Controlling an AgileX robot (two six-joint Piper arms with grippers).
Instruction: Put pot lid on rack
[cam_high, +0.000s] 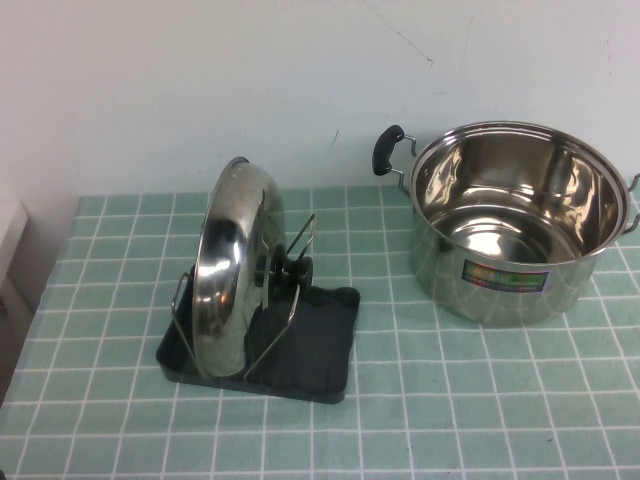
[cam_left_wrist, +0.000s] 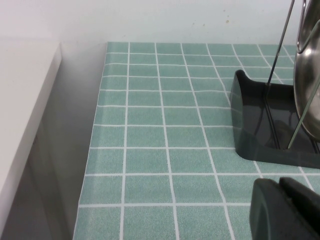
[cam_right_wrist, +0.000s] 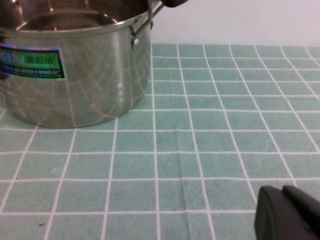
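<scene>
The pot lid (cam_high: 228, 270) stands on edge in the rack (cam_high: 322, 352), held between its wire uprights, with the black knob (cam_high: 291, 270) facing right. In the left wrist view the rack's black tray (cam_left_wrist: 252, 125) and the lid's rim (cam_left_wrist: 310, 85) lie just beyond my left gripper (cam_left_wrist: 280, 186), which is shut, empty and low over the cloth, clear of the rack. My right gripper (cam_right_wrist: 283, 193) is shut and empty over the cloth, to the side of the steel pot (cam_right_wrist: 65, 75). Neither gripper shows in the high view.
The open steel pot (cam_high: 515, 235) with black handles and a colourful label stands at the back right. A green checked cloth (cam_high: 450, 400) covers the table. A white surface (cam_left_wrist: 22, 110) lies past the table's left edge.
</scene>
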